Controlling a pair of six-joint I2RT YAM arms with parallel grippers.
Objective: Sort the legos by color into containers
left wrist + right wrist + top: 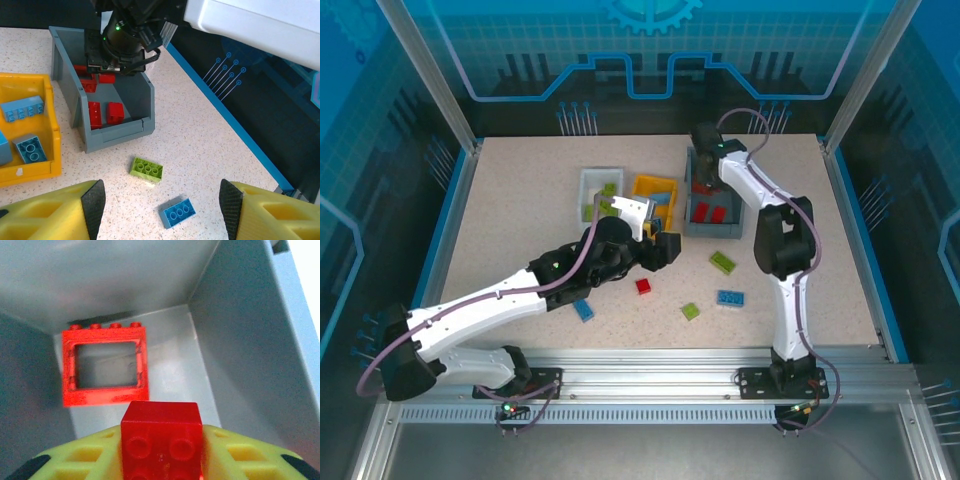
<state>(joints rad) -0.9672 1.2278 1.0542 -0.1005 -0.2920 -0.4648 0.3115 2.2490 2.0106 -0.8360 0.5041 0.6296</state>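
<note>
Left claw (162, 202): hanging released and empty over the counter (210, 150), with a lime brick (146, 169) and a blue brick (177, 212) lying below.
Right claw (161, 450): gripping a red brick (161, 432) inside the grey bin (240, 365), just short of a red frame piece (105, 396).
Risk: the brick sticking to the claw on release, or landing crooked against that frame piece.

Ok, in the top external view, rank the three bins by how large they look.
1. grey bin, clearly largest.
2 and 3. white bin and orange-yellow bin look alike; the left arm covers part of the orange-yellow one, so no ranking.

Robot lab cell; aluminium frame (650, 385), blue panels (520, 40).
</note>
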